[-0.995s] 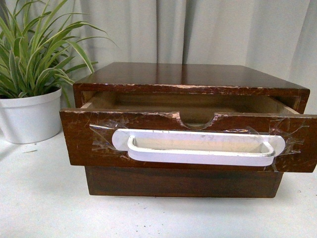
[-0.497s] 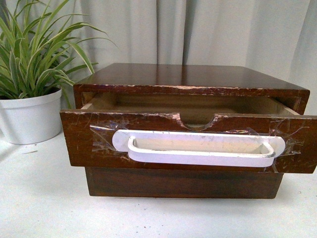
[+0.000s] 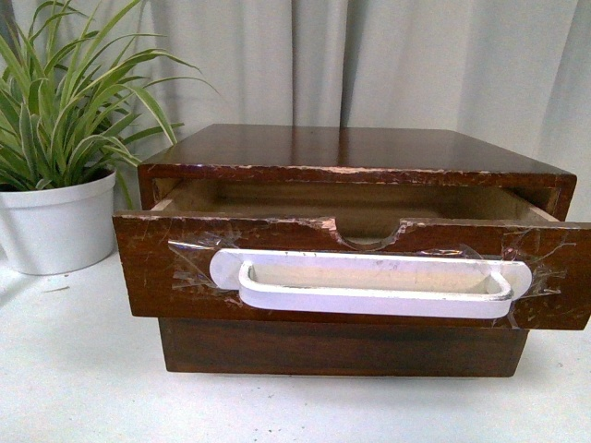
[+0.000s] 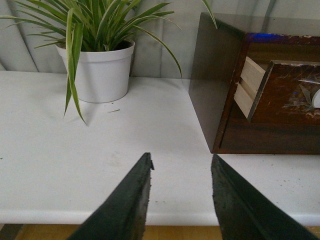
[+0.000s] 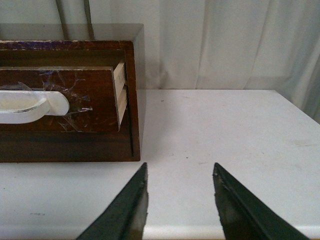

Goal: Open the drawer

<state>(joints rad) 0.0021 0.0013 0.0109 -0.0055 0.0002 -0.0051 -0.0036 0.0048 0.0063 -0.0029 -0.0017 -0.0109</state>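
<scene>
Dark brown wooden drawer (image 3: 351, 268): rigid; grasp long white plastic handle (image 3: 369, 281), tape may yield. Left claw (image 4: 181, 200) and right claw (image 5: 180, 202) apart, empty.

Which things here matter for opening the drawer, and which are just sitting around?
For the job:
drawer, already pulled partway out
white handle
left gripper, right gripper, both open, clear of it

Just around:
potted plant
lower drawer front
curtain

Drawer (image 3: 148, 268): dark brown wood, pulled partly out of its box.
Handle (image 3: 369, 281): long, white, stuck on the front with clear tape.
Notch (image 3: 367, 231): half-round, in the top edge.
</scene>
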